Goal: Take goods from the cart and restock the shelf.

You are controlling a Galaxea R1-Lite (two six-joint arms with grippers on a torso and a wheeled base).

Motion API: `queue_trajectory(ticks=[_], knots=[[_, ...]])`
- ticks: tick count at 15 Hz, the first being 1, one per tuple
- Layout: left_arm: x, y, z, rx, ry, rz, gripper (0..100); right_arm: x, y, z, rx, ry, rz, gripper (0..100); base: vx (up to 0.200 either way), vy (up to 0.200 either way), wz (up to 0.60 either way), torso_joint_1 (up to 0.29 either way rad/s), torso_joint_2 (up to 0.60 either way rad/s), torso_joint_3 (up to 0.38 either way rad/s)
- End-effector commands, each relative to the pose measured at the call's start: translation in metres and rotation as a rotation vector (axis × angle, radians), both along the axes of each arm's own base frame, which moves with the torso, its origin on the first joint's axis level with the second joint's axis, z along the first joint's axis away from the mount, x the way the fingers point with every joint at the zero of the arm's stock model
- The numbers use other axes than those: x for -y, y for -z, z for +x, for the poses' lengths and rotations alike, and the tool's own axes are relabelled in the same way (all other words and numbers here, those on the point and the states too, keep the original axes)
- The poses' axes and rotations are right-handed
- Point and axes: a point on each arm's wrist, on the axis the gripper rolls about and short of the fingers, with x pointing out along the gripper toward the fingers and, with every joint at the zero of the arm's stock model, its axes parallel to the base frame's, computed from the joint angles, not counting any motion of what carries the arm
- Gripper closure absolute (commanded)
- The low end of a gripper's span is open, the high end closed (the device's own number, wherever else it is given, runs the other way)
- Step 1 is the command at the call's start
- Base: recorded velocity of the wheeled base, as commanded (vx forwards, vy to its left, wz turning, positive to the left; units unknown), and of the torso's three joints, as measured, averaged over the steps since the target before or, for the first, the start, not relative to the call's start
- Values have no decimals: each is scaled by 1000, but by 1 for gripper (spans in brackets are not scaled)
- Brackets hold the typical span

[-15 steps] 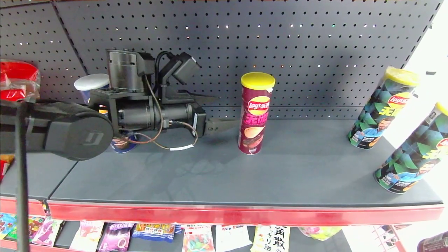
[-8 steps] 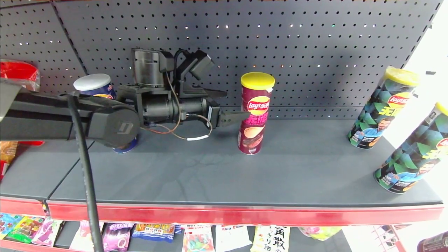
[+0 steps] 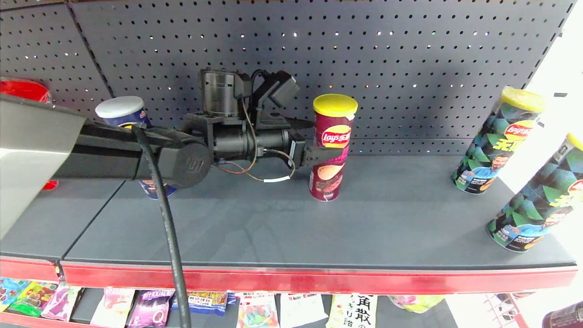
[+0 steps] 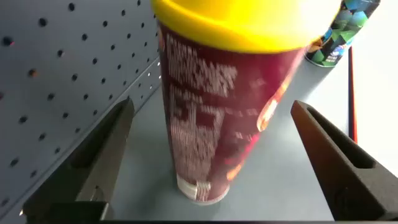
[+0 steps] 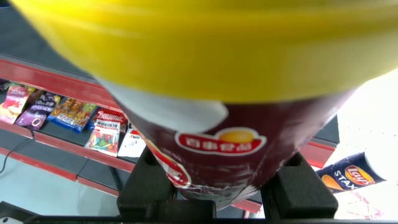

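A maroon chips can (image 3: 334, 146) with a yellow lid stands upright at the back of the grey shelf (image 3: 291, 228). My left gripper (image 3: 319, 139) comes at it from the left and is open, one finger in front of the can and one behind it. In the left wrist view the can (image 4: 217, 112) stands between the wide-apart fingers (image 4: 106, 162) of the left gripper (image 4: 212, 107), with gaps on both sides. My right gripper (image 5: 227, 186) is shut on a second maroon can (image 5: 224, 143) with a yellow lid, held out in front of the shelving.
A blue can (image 3: 120, 114) with a white lid stands behind the left arm. Two green-and-black cans (image 3: 501, 141) (image 3: 537, 200) stand at the shelf's right end. A red tub (image 3: 23, 89) is at far left. Snack bags (image 3: 255, 310) line the lower shelf.
My left arm has moved right along the shelf, and its open fingers now straddle the maroon can. The can has stayed in place.
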Motion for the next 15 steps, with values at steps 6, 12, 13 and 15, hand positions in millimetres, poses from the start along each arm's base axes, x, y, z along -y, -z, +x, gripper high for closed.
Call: queue_trajectory(ticks=[6,12,13,15], knots=[[17,9,13,-4,38,-8,0,0,0,1,-5,-1,0,100,0,0,0,0,0,0],[22,11,17,-3,59,-13,100,0,1,1,-7,2,1,100,0,0,0,0,0,0],[24,11,15,-3,66,-13,100,0,1,1,-7,2,1,100,0,0,0,0,0,0],[26,10,13,-19,71,-22,100,0,1,1,-7,0,1,100,0,0,0,0,0,0]])
